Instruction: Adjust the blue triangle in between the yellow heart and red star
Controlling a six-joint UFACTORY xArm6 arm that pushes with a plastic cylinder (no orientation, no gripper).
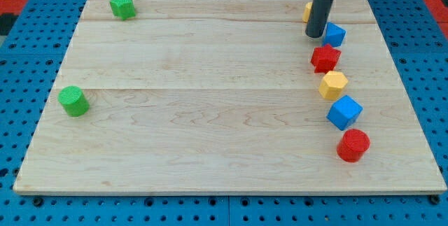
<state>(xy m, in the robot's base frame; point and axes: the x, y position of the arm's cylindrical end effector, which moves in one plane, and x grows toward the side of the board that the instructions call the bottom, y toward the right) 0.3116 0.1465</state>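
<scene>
While your tip touches the blue triangle, no fingers; nudge it between yellow heart and red star.

This looks like a lab for testing a robot. A wooden board lies on a blue table with many small holes all around it.

tip at view's upper right, just left of blue triangle | yellow heart behind rod, above tip | red star just below triangle | yellow hexagon, blue cube, red cylinder descend in line below star | green blocks far left on board
</scene>
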